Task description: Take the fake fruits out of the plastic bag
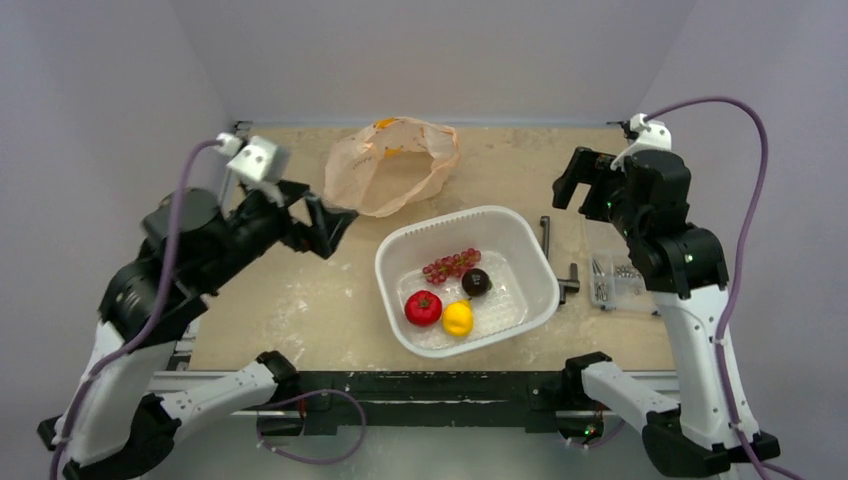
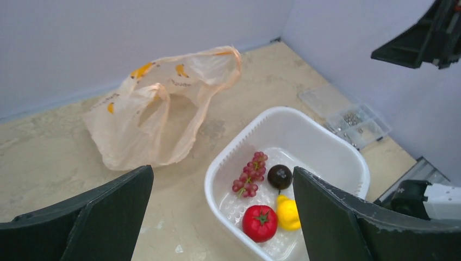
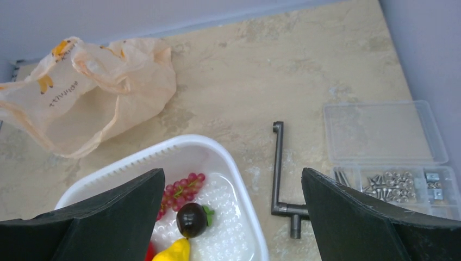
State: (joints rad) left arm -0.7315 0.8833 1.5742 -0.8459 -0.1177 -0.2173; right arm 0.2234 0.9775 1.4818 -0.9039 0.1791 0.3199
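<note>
The peach plastic bag [image 1: 392,165] lies slack and open on the table behind the white basin [image 1: 450,218]. It also shows in the left wrist view [image 2: 157,109] and the right wrist view [image 3: 92,81]. No fruit shows inside it. In the basin lie the red tomato [image 1: 423,308], the yellow lemon [image 1: 458,318], the dark purple fruit [image 1: 476,282] and the grapes [image 1: 452,264]. My left gripper [image 1: 335,232] is open and empty, in the air left of the basin. My right gripper [image 1: 580,190] is open and empty, raised at the right.
A metal L-shaped wrench [image 1: 553,255] lies right of the basin. A clear box of screws [image 1: 612,280] sits beyond it near the right edge. Grey walls close in the back and both sides.
</note>
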